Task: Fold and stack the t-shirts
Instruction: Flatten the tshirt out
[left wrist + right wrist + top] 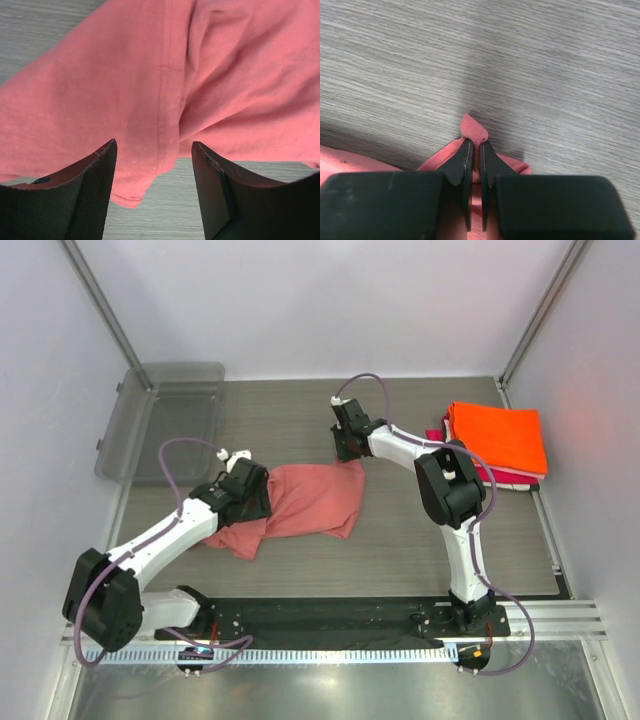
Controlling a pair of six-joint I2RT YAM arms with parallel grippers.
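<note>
A salmon-pink cotton t-shirt (305, 502) is spread loosely and in creases on the grey wood-grain table (400, 550), between the two arms and a little left of the middle. Its far right corner is drawn out towards the right arm (455, 500), while its near left part is bunched under the wrist of the left arm (160, 535).

In the right wrist view, the right arm's fingers (462, 162) are pressed almost together on a small raised fold of the salmon-pink cloth (474, 127), which is pinched between their tips and sticks out just beyond them. Bare table is seen past that fold.

In the left wrist view, the left arm's fingers (95, 180) are spread wide apart, with nothing gripped between them. The hem edge and a stitched seam of the salmon-pink cloth (200, 75) are seen in the gap and beyond it. Whether the tips touch the cloth cannot be told.

At the far right edge of the table, a bright orange folded t-shirt (497, 437) is laid flat on top of a magenta-red folded garment (437, 434), whose edges show at the left and near sides. This pile is well apart from the salmon-pink shirt.

A clear grey plastic tray (180, 370) is placed at the far left corner, hanging partly over the table's edge.
</note>
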